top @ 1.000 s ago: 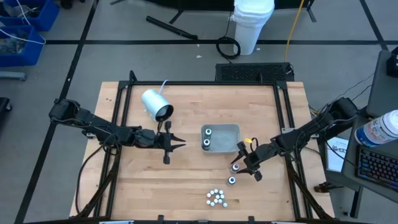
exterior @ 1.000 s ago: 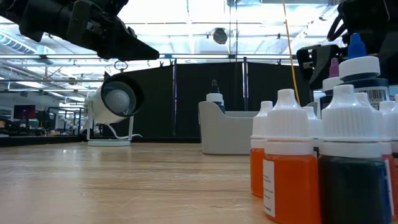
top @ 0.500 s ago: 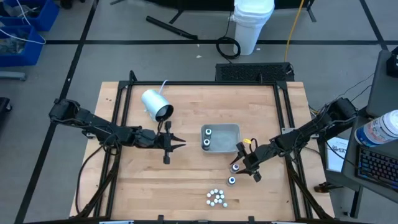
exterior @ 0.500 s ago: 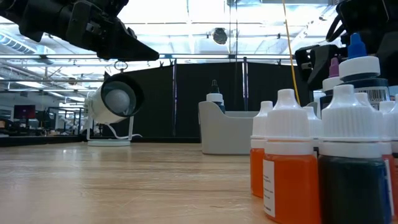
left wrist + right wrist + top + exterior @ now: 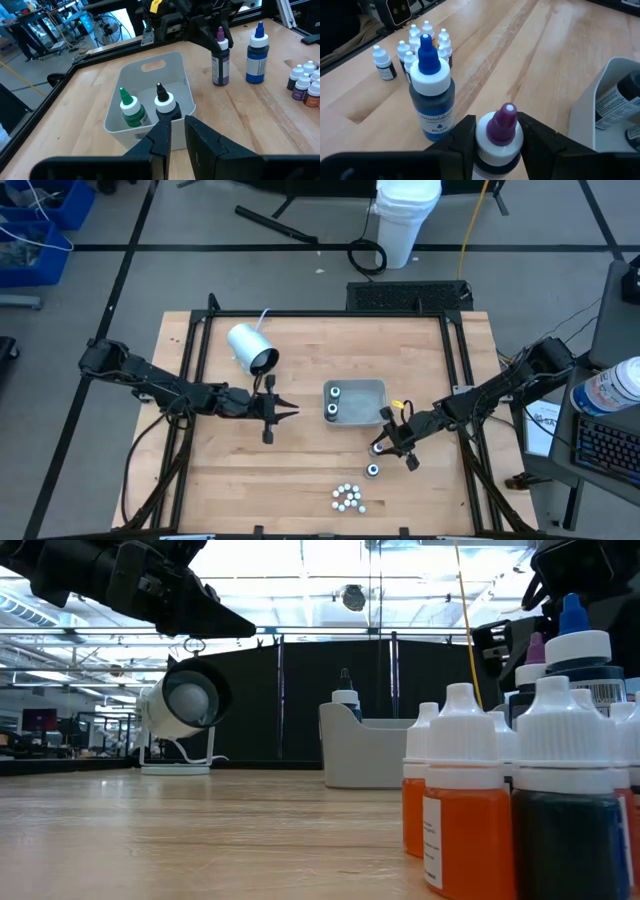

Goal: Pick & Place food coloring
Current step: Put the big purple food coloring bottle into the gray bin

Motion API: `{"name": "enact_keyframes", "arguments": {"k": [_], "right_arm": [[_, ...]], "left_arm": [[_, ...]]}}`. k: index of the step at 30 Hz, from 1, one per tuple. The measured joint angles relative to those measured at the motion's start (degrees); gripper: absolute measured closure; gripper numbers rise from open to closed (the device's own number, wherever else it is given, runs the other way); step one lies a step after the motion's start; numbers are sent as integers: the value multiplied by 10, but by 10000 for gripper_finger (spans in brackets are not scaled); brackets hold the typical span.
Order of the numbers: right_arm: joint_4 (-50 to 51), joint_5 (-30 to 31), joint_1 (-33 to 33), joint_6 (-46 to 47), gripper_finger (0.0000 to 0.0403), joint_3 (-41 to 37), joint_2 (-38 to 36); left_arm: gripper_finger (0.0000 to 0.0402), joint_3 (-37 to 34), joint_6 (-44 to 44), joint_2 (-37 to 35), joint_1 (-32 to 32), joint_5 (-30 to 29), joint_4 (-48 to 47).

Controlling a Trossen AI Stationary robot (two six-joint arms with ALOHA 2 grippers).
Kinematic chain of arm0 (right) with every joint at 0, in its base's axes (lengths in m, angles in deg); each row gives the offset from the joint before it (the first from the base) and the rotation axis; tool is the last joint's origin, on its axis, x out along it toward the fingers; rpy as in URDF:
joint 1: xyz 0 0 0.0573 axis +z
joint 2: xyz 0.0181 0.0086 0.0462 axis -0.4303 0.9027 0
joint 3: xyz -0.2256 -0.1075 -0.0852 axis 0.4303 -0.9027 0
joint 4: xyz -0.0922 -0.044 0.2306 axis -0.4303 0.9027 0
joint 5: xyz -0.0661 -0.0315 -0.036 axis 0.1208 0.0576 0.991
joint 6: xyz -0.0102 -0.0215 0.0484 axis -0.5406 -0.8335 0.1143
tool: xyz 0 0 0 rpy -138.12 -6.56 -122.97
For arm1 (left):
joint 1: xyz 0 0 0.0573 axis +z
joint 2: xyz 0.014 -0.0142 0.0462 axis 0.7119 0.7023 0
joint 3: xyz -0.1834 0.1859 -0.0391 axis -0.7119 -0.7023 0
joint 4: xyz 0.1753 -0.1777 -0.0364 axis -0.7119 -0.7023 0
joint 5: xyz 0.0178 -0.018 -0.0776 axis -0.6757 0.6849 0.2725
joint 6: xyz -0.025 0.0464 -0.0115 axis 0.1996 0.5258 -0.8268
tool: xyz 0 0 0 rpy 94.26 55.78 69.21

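Right gripper (image 5: pixel 497 145) fingers clamp the purple-tipped bottle (image 5: pixel 501 131); blue bottle (image 5: pixel 431 97) stands beside it, grey tray (image 5: pixel 366 392) at eleven o'clock. Left gripper (image 5: pixel 290 412) fingers together.

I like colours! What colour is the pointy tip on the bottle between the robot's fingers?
Purple tip; clearest in the right wrist view.

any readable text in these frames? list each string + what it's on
"BLUE": label of the blue bottle, right wrist view; the brand line above it is too blurred to read.
Print on the bottles in the grey tray and on the purple bottle: too small.
Yellow tag on the right arm: unreadable.
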Motion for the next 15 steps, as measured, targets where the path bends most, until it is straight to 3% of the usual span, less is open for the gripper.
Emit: {"name": "enact_keyframes", "arguments": {"k": [6, 15], "right_arm": [[1, -2, 0, 13, 278, 0, -5], [0, -4, 0, 26, 291, 0, -63]], "left_arm": [[339, 0, -1, 0, 0, 0, 0], [339, 0, -4, 0, 0, 0, -1]]}}
